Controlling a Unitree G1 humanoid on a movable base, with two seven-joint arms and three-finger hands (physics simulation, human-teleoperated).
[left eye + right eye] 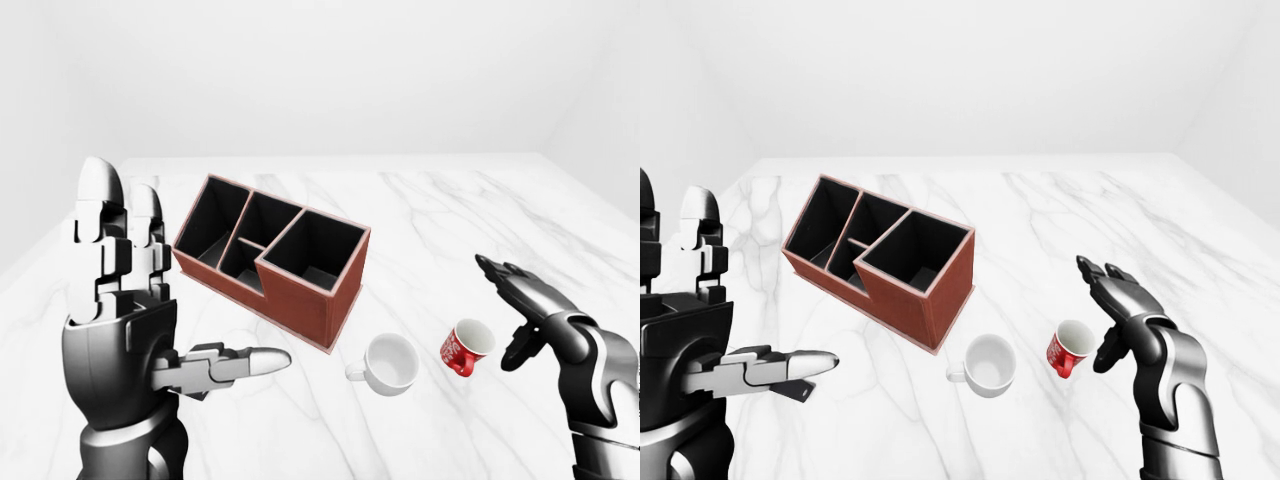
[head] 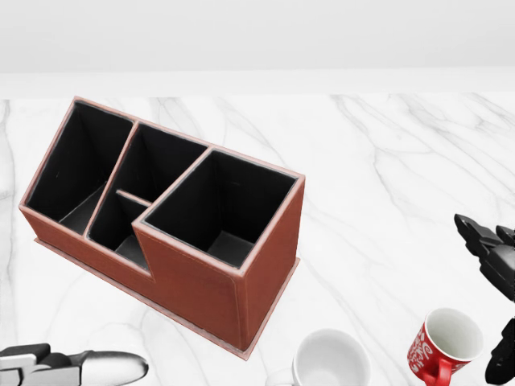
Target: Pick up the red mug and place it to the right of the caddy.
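Observation:
The red mug [image 1: 466,347] stands upright on the marble table, its white mouth up, to the lower right of the caddy [image 1: 272,256]. The caddy is a red-brown box with several black compartments. My right hand [image 1: 512,308] is open just right of the red mug, fingers spread, not touching it. My left hand [image 1: 150,300] is open and raised at the left of the left-eye view, fingers up, thumb pointing right, holding nothing.
A white mug [image 1: 388,364] stands upright between the caddy and the red mug, mouth facing up. The marble table [image 1: 450,220] stretches to a white wall at the top of the view.

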